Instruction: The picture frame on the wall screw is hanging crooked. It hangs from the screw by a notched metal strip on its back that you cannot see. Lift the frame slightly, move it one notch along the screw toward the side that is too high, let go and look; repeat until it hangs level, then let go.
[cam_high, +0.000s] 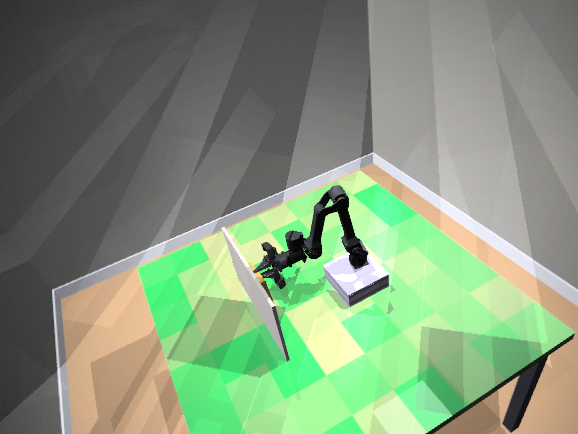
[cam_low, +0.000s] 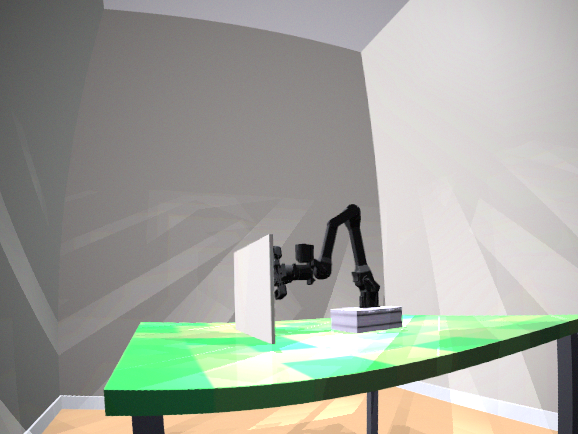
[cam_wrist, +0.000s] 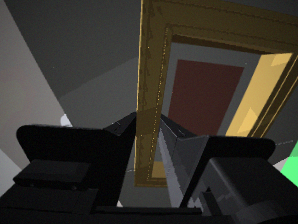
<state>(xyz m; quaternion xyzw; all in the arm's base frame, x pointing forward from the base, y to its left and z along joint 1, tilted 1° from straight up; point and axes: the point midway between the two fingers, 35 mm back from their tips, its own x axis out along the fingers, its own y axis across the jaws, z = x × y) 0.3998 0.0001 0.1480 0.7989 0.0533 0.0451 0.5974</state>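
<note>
The picture frame (cam_high: 265, 286) (cam_wrist: 152, 25) has gold bars around a grey mount with a dark red rectangle. In the wrist view it fills the upper middle and right and leans in the picture; I cannot judge its level from there. My gripper (cam_high: 256, 272) (cam_wrist: 147, 116) is shut on the frame's left bar in the wrist view, one finger on each side of it. The upright panel (cam_high: 248, 282) (cam_low: 254, 295) stands behind the frame and hides it in the exterior view, with the fingertips. The screw and the notched strip are hidden.
The arm stands on a pale block (cam_high: 356, 280) (cam_low: 345, 320) on the green patchwork table (cam_high: 450, 300) (cam_low: 165, 360). The panel rises from the table in front of the arm. Patchy shadows fall on the walls, and the frame is dark in the wrist view.
</note>
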